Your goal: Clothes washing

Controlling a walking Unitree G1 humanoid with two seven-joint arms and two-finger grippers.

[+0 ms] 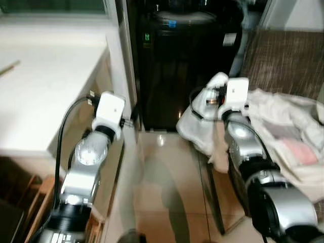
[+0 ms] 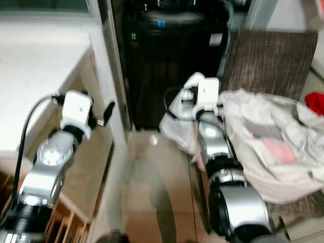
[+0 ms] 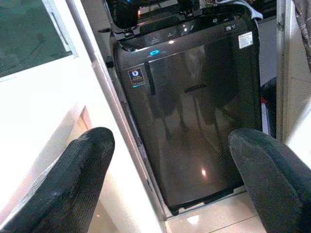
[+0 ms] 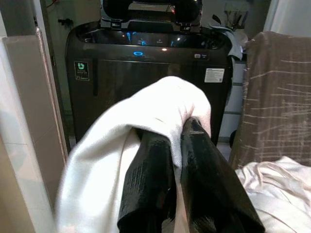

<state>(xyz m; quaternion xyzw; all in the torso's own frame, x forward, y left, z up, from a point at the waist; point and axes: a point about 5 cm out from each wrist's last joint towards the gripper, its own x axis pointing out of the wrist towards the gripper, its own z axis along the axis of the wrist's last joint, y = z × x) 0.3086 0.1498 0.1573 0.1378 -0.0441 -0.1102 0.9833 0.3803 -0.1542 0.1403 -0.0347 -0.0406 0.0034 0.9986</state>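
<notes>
We see the right gripper (image 4: 167, 133) pinching a white cloth (image 4: 126, 145), its two black fingers pressed together on a fold near the cloth's upper edge. The cloth hangs down around the fingers and hides their tips from the head cameras, where it shows as a pale bundle in front of the right wrist. The left gripper (image 3: 170, 160) is spread wide and holds nothing; between its fingers we look straight at the dark washing machine (image 3: 194, 111). The machine stands in a narrow recess ahead of us, its lid raised, though the top of the lid is cut off and the drum opening cannot be made out. A blue light glows on its control panel (image 4: 138, 53); the small labels on its front are too blurred to read. To the right, a heap of pale laundry (image 1: 288, 136) lies on a brown woven chair (image 1: 288, 61), with something pink half buried in it. A red item (image 2: 316, 101) is cut off at the frame's edge. A white surface (image 1: 45, 86) stands to the left.
</notes>
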